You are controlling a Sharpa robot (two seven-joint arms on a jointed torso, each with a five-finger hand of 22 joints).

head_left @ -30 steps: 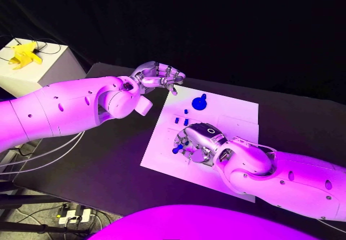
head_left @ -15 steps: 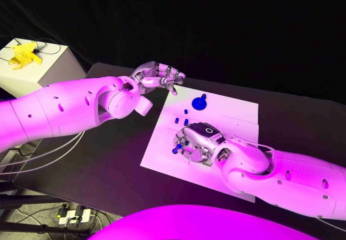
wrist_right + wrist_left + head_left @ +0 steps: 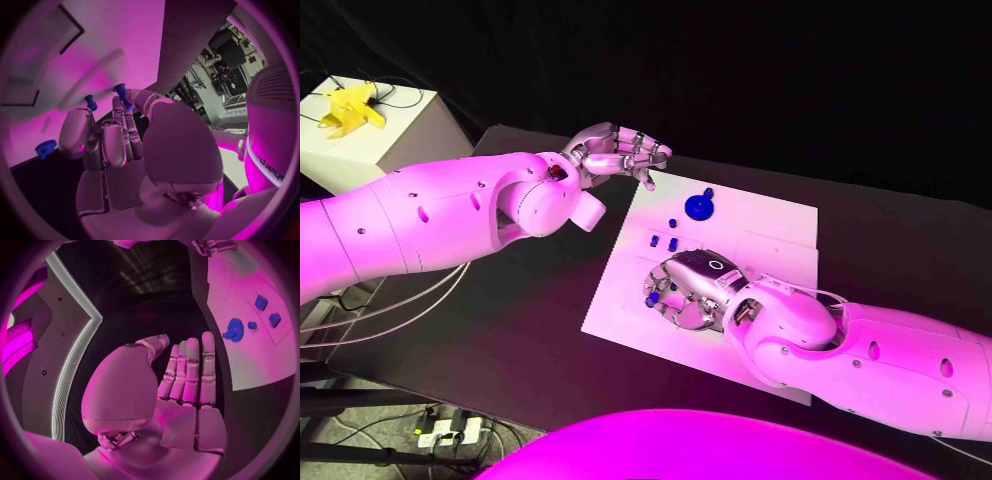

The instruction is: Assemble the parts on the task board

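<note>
The white task board (image 3: 762,225) lies mid-table. A blue gear (image 3: 700,207) stands near its far edge, with small blue pieces (image 3: 671,242) just in front of it. My right hand (image 3: 689,290) is low over the board's near left part, palm down. In the right wrist view its thumb and a finger pinch a small blue peg (image 3: 122,95), which also shows at the fingertips from above (image 3: 652,297). Another blue peg (image 3: 90,102) stands close beside it. My left hand (image 3: 620,152) hovers at the board's far left corner holding nothing, its fingers (image 3: 190,370) partly bent side by side.
A white box (image 3: 387,135) with a yellow object (image 3: 343,108) on it stands at the back left, off the table. Cables lie on the floor at the left. The left wrist view shows the gear (image 3: 234,330) and small pieces (image 3: 261,302) on the board (image 3: 250,360).
My right hand has crept slightly toward the board's left side with the peg. The left hand has stayed put.
</note>
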